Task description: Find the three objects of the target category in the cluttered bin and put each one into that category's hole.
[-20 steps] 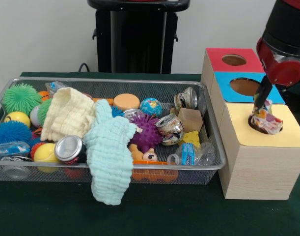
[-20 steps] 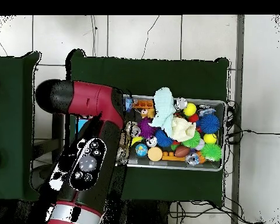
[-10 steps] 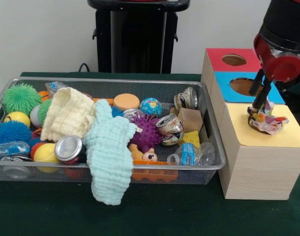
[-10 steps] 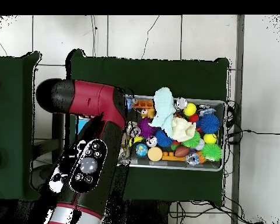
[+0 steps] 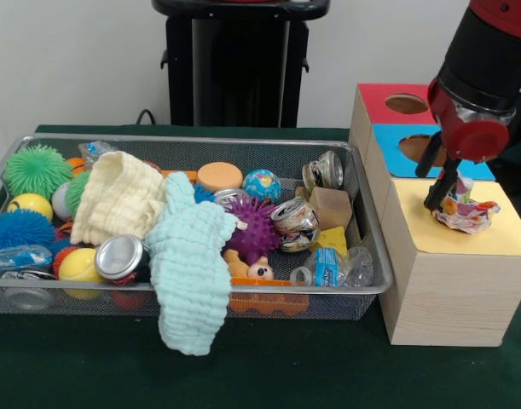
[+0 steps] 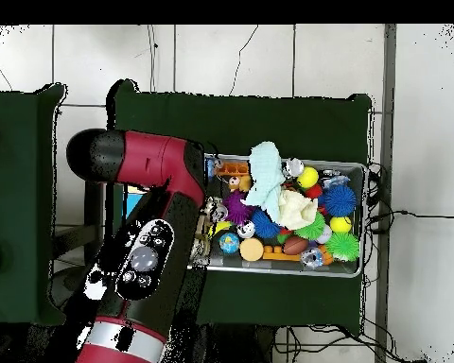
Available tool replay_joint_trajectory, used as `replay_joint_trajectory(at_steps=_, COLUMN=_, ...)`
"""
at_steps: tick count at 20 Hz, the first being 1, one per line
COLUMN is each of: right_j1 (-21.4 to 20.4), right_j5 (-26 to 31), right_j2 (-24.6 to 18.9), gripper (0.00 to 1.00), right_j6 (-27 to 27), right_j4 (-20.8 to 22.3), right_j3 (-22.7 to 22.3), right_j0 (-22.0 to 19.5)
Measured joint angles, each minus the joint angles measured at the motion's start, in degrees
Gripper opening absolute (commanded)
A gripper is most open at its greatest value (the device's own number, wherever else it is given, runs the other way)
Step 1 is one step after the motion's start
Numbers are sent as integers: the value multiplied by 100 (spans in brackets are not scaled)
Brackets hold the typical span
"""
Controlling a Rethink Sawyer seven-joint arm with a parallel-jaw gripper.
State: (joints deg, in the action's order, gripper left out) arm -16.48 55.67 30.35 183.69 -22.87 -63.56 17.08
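Front view. The bin fills the left and centre of the frame. It holds spiky balls, a purple spiky ball, crushed cans, a cream cloth, an orange disc and a plastic bottle; a pale green cloth hangs over its front rim.

At right stand three boxes: a red-topped box at the back, then a blue-topped box, and the yellow-topped box in front. A crumpled patterned cloth sits over the hole, which is hidden beneath it.

The gripper hangs at the cloth's upper left edge, just beside it. Its fingers are spread.
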Motion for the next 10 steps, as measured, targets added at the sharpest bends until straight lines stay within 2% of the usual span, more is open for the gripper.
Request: replay_joint_trajectory(at_steps=10, right_j1=337, right_j5=0, right_j2=53, gripper=100, right_j6=0, right_j4=97, right_j3=417, right_j0=-93)
